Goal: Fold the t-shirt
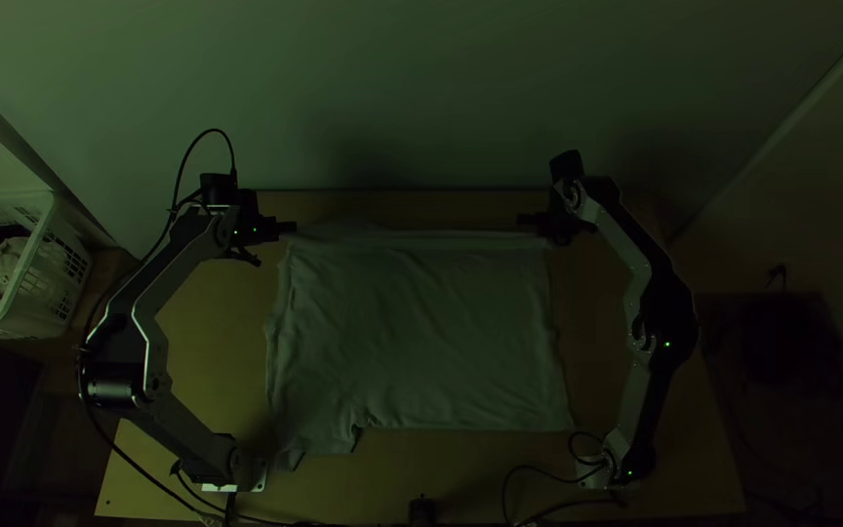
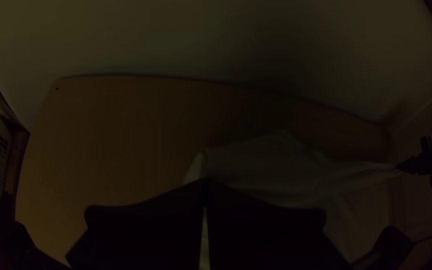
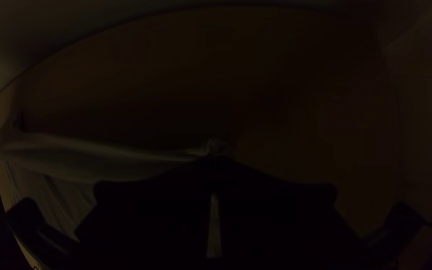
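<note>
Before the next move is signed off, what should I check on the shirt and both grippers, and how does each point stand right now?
1. Left gripper shut on the t-shirt: ok, at its far left corner.
2. Right gripper shut on the t-shirt: ok, at its far right corner.
3. Held edge stretched between the grippers: ok.
4. Near edge even: not ok, it juts out by the left arm's base.
5. T-shirt within the near edge of the table: ok.
6. Layers lined up underneath: cannot tell.

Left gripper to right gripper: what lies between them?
The t-shirt, its far edge stretched from the left gripper to the right gripper, as the top view shows.
</note>
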`<state>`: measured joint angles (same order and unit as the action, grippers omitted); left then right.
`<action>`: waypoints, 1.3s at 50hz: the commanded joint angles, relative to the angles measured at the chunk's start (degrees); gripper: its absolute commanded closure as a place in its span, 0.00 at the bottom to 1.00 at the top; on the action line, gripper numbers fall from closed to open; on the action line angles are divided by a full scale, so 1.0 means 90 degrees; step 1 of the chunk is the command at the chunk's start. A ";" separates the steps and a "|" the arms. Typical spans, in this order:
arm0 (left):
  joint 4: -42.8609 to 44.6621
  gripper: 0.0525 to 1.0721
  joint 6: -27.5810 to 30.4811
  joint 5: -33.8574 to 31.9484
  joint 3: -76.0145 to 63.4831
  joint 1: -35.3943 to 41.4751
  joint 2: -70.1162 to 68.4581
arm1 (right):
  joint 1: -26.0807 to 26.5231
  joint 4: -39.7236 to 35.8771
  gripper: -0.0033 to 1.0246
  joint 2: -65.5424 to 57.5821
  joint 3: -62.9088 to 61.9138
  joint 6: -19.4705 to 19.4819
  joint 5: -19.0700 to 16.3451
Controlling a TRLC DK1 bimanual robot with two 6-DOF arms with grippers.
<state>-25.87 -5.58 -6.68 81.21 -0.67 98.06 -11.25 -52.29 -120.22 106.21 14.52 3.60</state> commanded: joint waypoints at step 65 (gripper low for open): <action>0.0579 0.04 0.0132 -0.0020 -0.3291 0.0328 -0.2722 | -0.0186 0.1123 0.06 0.3055 -0.3882 0.0076 0.0118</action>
<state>-19.68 -5.82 -6.66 52.62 2.61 78.30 -12.97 -42.24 -96.42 73.49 14.59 4.10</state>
